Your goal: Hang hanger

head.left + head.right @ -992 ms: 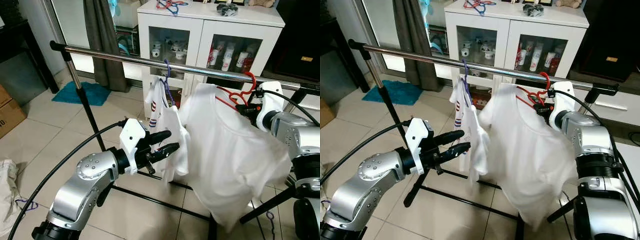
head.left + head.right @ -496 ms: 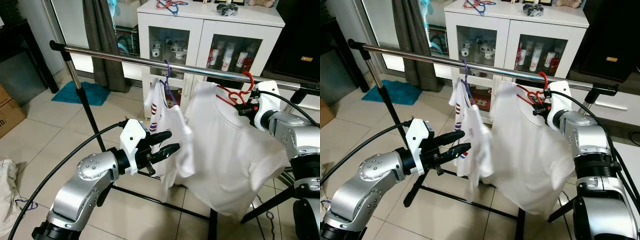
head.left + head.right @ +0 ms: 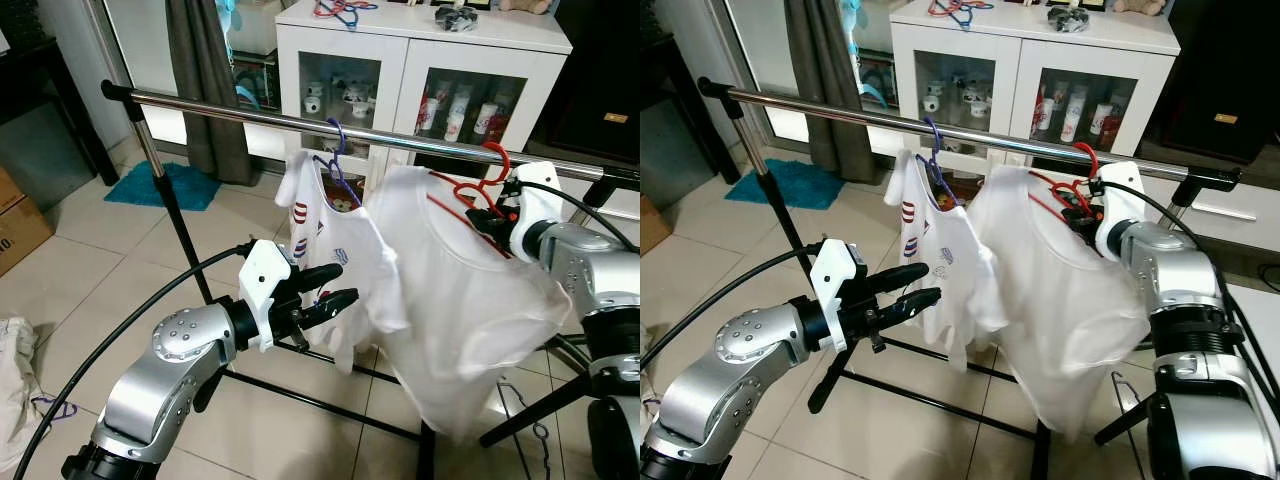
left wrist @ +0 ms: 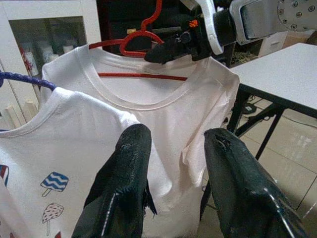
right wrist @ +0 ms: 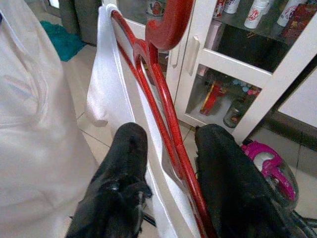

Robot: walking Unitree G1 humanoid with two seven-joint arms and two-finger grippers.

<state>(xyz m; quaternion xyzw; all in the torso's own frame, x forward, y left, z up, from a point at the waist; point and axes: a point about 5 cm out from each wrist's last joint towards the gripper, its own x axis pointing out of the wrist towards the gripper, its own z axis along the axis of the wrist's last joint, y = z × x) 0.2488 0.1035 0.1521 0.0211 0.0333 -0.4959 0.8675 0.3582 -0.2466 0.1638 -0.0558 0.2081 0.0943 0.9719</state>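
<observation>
A red hanger (image 3: 478, 188) carrying a large white T-shirt (image 3: 455, 300) has its hook over the chrome rail (image 3: 250, 112). My right gripper (image 3: 492, 224) is at the hanger's neck; in the right wrist view the red wires (image 5: 166, 144) run between its two black fingers (image 5: 124, 163), which stand apart without pinching them. My left gripper (image 3: 340, 285) is open in front of a small printed shirt (image 3: 335, 255) that hangs on a purple hanger (image 3: 336, 160) to the left on the same rail.
The rack's upright (image 3: 165, 205) and floor bar (image 3: 310, 400) stand ahead. Behind is a white glass-door cabinet (image 3: 400, 50). A cardboard box (image 3: 15, 225) and teal mat (image 3: 165, 185) lie left. A grey table (image 4: 292, 64) stands beside the rack.
The white T-shirt has swung and its hem has lifted to the right. The small shirt has turned so its printed front shows. The left arm has stayed put.
</observation>
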